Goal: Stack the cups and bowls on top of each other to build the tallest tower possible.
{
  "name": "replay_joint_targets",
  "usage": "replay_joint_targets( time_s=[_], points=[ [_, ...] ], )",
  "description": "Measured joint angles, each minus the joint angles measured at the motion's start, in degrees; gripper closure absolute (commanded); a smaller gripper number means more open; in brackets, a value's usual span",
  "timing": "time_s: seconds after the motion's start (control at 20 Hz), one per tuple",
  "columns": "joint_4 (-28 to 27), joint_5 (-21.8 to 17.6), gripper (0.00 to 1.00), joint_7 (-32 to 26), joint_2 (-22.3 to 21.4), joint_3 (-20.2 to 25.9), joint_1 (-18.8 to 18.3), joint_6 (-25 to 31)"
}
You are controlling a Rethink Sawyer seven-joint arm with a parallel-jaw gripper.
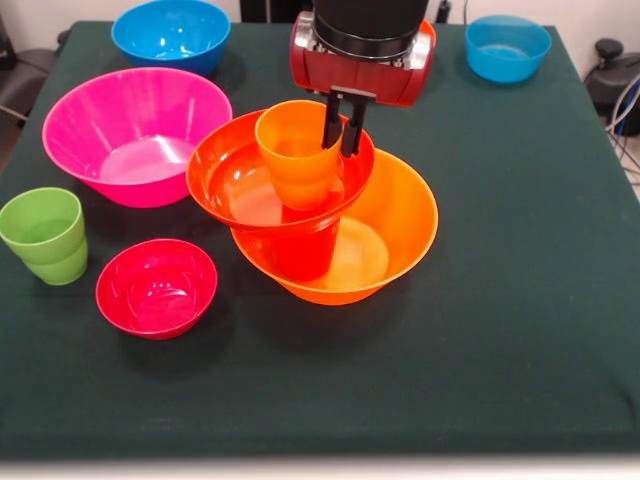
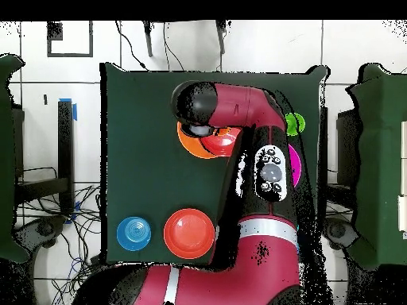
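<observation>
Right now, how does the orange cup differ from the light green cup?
The orange cup sits in the red-orange bowl atop the tower, while the light green cup stands on the table. The gripper straddles the orange cup's rim; the light green cup stands untouched. Both are upright, tapered tumblers.

Tower [image 1: 335, 225] mid-table; cup [image 1: 297, 152] in its top bowl [image 1: 240, 180]; other bowls left and behind.

- A robotics lab: a red and black robot arm [image 2: 254, 171] reaches over a dark green cloth-covered surface [image 1: 500, 300].
- White tiled floor [image 2: 143, 48] around it, with loose black cables [image 2: 75, 226] (beside the surface).
</observation>
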Motion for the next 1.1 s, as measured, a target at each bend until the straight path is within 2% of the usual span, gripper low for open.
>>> replay_joint_targets(
  time_s=[0.45, 0.5, 1.1],
  points=[
    [0.0, 0.0, 1.00, 0.0, 0.0, -0.1, 0.0, 0.0],
    [0.0, 0.0, 0.00, 0.0, 0.0, -0.1, 0.0, 0.0],
    [0.0, 0.0, 0.00, 0.0, 0.0, -0.1, 0.0, 0.0]
  ],
)
